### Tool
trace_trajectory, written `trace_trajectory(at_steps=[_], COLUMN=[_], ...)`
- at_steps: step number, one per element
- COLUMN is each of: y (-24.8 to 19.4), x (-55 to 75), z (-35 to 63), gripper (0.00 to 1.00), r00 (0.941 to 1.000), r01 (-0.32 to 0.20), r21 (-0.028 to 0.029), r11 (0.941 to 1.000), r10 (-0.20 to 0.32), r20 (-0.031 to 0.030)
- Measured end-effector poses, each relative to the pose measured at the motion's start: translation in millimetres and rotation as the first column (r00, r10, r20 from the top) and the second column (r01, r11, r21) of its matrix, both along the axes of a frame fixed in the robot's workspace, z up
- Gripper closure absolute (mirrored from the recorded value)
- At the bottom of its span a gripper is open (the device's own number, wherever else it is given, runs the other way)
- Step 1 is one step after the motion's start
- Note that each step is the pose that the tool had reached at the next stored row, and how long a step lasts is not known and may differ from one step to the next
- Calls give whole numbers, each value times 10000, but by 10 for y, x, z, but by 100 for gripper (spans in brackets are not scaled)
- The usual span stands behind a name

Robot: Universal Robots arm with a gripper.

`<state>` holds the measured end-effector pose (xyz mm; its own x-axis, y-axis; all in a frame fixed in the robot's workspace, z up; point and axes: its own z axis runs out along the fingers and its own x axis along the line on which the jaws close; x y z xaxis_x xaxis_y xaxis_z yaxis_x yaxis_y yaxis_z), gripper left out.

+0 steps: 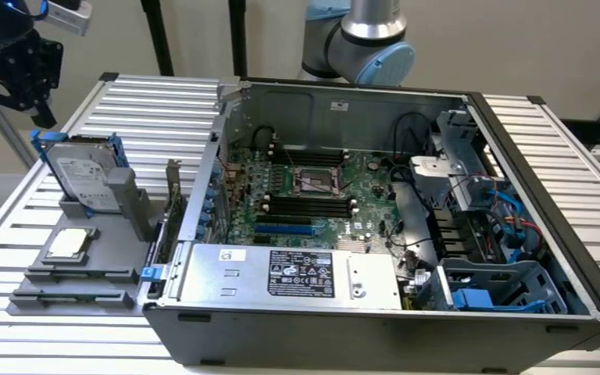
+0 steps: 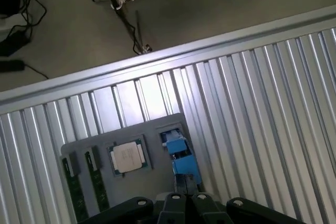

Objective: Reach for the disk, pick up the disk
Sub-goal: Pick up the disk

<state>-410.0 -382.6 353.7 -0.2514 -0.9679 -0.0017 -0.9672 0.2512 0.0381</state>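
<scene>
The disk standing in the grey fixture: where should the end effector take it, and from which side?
Likely its top edge, from above. The disk stands on edge in the grey fixture, lower part seated, upper part free; pinch across its two flat faces, between the blue rails.

Bright, even light — glare on slats [image 2: 152,94]

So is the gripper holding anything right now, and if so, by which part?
Nothing is held. The gripper is shut with nothing in it, above the disk, which stands on edge in its grey holder.
</scene>
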Motion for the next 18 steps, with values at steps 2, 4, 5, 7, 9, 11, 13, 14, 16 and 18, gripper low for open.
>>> trace_trajectory(at_steps=[2,4,5,7,9,11,13,14,16,18], y=[0,0,0,1,7,18,33,42,65,92], x=[9,16,18,19,19,19,19,19,19,18], z=[-5,-11,-15,-22,-30,-33,-35,-35,-35,-35], gripper=[89,89,89,89,89,89,89,89,89,89], r00=[9997,9989,9982,9962,9937,9906,9872,9855,9822,9792], r01=[-243,-479,-606,-875,-1122,-1369,-1597,-1699,-1878,-2030], r21=[0,1,1,0,0,0,0,0,0,-2], r11=[9997,9989,9982,9962,9937,9906,9872,9855,9822,9792], r10=[243,479,606,875,1122,1369,1597,1699,1878,2030], r20=[0,2,3,-1,0,-1,0,0,2,10])
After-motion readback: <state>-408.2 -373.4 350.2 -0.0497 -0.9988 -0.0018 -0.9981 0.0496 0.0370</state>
